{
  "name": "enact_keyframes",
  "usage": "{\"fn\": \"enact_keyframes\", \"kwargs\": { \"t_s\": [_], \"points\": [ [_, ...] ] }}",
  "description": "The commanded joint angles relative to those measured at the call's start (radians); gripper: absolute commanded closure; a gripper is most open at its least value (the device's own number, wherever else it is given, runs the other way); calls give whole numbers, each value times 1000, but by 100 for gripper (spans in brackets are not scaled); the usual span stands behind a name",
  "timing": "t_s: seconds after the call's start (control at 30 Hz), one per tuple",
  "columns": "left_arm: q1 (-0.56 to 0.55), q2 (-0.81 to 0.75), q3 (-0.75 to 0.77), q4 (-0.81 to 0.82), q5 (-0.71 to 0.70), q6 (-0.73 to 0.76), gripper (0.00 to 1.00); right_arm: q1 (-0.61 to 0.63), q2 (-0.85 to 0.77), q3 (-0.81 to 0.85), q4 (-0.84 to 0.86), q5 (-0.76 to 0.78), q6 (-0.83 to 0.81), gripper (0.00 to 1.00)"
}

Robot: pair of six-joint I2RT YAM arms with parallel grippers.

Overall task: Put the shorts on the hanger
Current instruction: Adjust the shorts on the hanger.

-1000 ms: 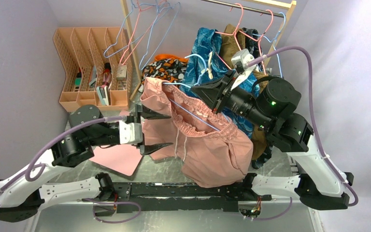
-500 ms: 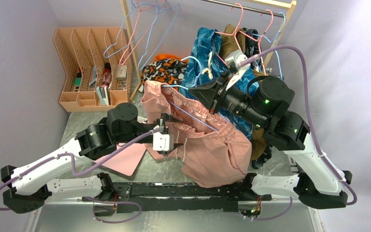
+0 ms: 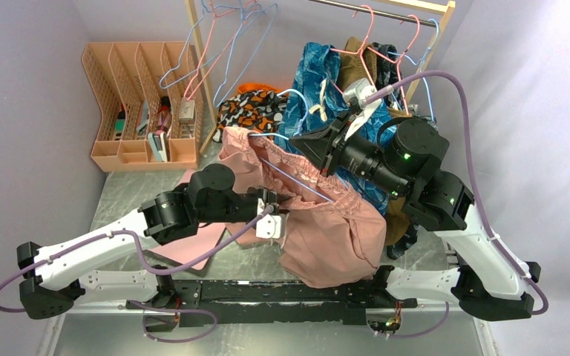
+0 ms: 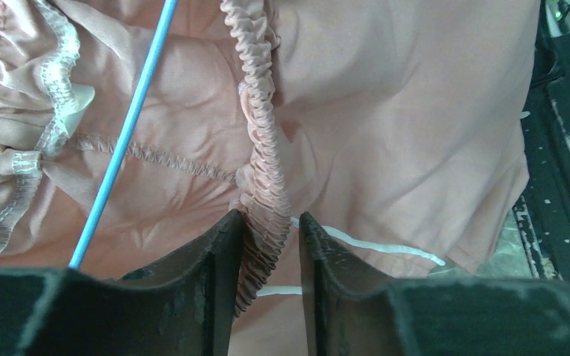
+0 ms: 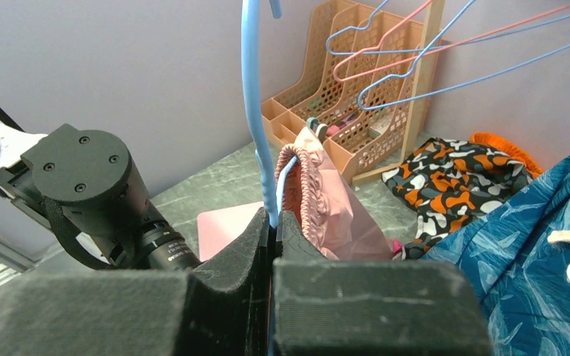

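**Right pincer** (image 5: pixel 273 222): closed fully on the light-blue wire of the hanger (image 5: pixel 252 111), with no gap showing between the fingers. The wire rises straight up out of the grip. The hanger is held aloft above the worktop (image 3: pixel 119 194), in front of the blue patterned garment (image 3: pixel 319 81).

**Shorts** (image 3: pixel 334 226): draped over the hanger, clear of the worktop, between the two arms. One wire arm of the hanger runs across inside the waist opening. The gathered waistband sits uppermost and the bulk of the fabric sags towards the near edge. The white drawstring (image 4: pixel 371 245) hangs loose.

**Left pincer** (image 4: pixel 267 248): narrowly open, straddling the gathered waistband. One finger touches the elastic, while a sliver of gap shows at the other. No firm clamp is evident.

**Surroundings:** a flat pink board (image 3: pixel 185 248) lies on the worktop under the left arm. An orange file rack (image 3: pixel 141 104) stands at the far left.
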Motion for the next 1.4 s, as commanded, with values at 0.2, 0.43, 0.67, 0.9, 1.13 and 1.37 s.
{"fn": "enact_keyframes", "kwargs": {
  "t_s": [0.2,0.43,0.67,0.9,1.13,1.37],
  "points": [
    [-25,-32,34,112,-106,54,93,0,-23,8,44,-8,-20,100],
    [-25,-34,200,67,-65,17,93,-1,-20,-7,61,-19,-20,100],
    [-25,-33,163,71,-84,1,92,0,-14,-18,76,-33,-12,100],
    [-27,-2,82,111,-94,-66,90,0,-2,-6,78,-62,3,100],
    [-26,-2,54,103,-129,-81,72,-1,-3,3,60,-98,4,100],
    [-26,-121,72,82,-42,-127,25,0,-1,38,20,-106,-11,100]
  ]
}}
